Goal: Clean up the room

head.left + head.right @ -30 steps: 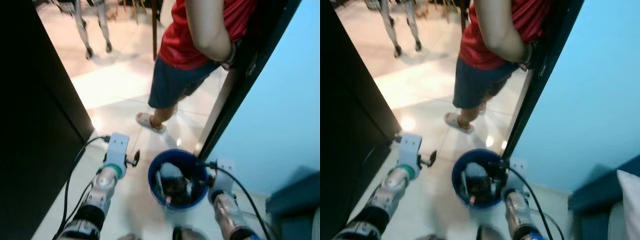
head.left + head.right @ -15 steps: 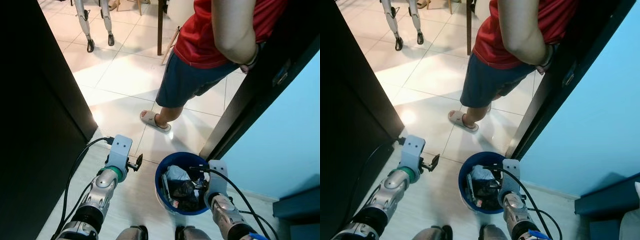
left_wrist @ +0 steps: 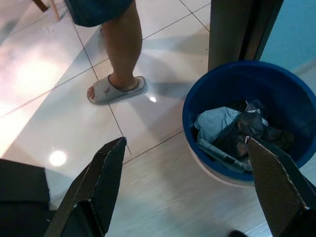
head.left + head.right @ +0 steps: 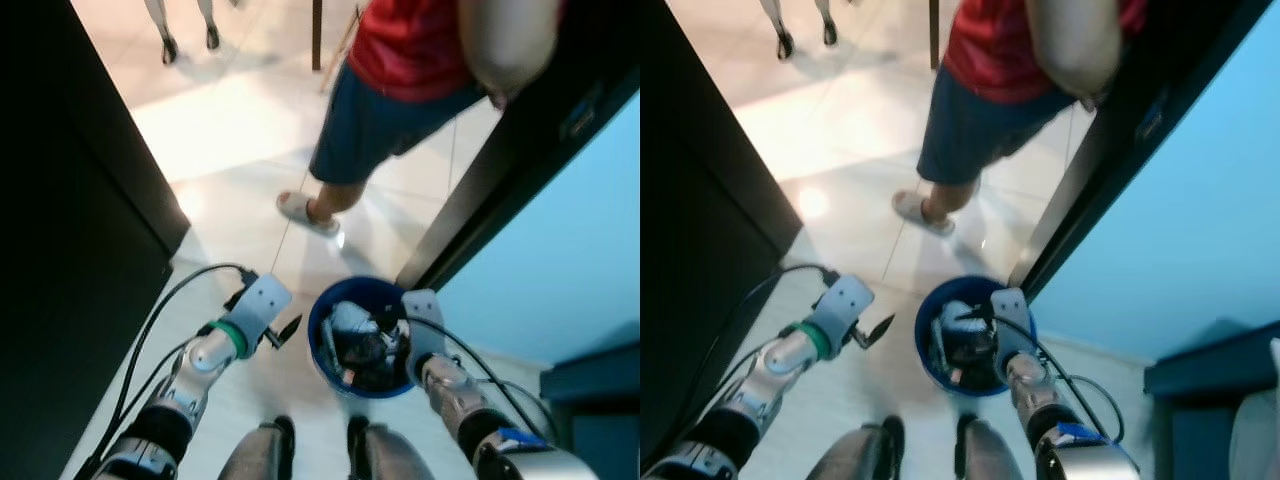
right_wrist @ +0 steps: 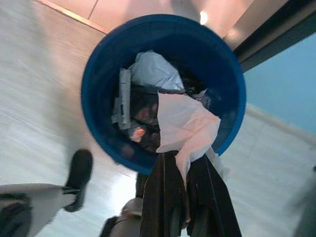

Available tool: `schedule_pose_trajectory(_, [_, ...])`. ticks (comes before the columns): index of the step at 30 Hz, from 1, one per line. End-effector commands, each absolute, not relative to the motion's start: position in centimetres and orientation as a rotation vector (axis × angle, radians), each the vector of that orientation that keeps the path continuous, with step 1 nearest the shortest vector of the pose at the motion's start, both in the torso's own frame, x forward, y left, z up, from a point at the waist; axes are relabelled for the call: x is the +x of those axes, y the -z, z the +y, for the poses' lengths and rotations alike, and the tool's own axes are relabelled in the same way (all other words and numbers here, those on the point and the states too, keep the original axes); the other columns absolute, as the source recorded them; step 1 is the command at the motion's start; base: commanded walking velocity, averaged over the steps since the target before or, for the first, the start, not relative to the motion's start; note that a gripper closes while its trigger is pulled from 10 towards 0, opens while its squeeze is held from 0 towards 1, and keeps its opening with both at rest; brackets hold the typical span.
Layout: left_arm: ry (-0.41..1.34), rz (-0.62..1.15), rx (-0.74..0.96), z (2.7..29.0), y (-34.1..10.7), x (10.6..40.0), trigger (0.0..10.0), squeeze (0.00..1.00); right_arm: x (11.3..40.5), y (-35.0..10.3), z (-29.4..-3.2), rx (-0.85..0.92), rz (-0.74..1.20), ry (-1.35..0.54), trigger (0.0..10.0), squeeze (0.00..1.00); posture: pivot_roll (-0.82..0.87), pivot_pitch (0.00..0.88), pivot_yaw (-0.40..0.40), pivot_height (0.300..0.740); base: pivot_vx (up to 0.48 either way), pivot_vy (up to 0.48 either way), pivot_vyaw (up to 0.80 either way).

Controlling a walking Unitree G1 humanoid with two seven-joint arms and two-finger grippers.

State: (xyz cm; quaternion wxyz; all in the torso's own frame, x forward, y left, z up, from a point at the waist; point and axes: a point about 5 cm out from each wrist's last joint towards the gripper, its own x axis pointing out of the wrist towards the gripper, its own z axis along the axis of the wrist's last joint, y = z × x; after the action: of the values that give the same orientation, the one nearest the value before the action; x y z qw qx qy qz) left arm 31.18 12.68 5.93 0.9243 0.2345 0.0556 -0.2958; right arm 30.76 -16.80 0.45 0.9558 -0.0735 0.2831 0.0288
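Your right gripper (image 5: pixel 183 197) pinches a tissue (image 5: pixel 186 129) over the bin (image 5: pixel 98 74); part the fingers only once it hangs inside the rim. Left gripper (image 3: pixel 185 180) is spread beside the bin.

Blue bin (image 5: pixel 101 64): smooth plastic, a bit shiny. Inside: crumpled paper (image 5: pixel 153 69), dark crinkly shiny wrappers (image 3: pixel 247 131). White tissue (image 5: pixel 185 126) between right gripper (image 5: pixel 181 197) fingers: thin, soft, wrinkled paper. Gripper fingers: black, matt, look like hard plastic. Left gripper (image 3: pixel 182 182) fingers same, edges dusty pale. Arms (image 4: pixel 205 355): silver metal, slight shine; black rubbery cables (image 4: pixel 150 320). Floor tiles (image 3: pixel 44 94): pale, glossy, show light spots. Near bin, floor (image 5: pixel 39 84) looks like pale wood grain, smooth. Person's shirt (image 4: pixel 410 45) and shorts (image 4: pixel 375 125): soft cloth. Slipper (image 3: pixel 113 89): matt, rubbery. Door (image 4: pixel 80 240): dark, matt. Wall (image 4: pixel 560 240): smooth blue paint.
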Motion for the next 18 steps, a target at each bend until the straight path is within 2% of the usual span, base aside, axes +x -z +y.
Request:
schedule_pose_trajectory(1, [0.676, 0.093, 0.532, 12.8, -5.8, 30.5, 10.0, 0.00, 30.9, -0.6, -17.3, -0.191, 0.590, -0.068, 10.0, 0.00, 0.09, 0.336, 0.103, 0.740, 0.000, 0.000, 0.00])
schedule_pose_trajectory(8, [0.777, 0.048, 0.568, 12.1, -6.2, 29.6, 10.0, 0.00, 32.1, -2.1, -18.1, -0.261, 0.534, -0.054, 10.0, 0.00, 0.11, 0.373, 0.110, 0.740, 0.000, 0.000, 0.00])
schedule_pose_trajectory(18, [0.821, 0.023, 0.590, 12.1, -6.6, 28.9, 10.0, 0.00, 32.7, -2.7, -17.7, -0.324, 0.519, -0.098, 10.0, 0.00, 0.14, 0.423, 0.115, 0.740, 0.000, 0.000, 0.00])
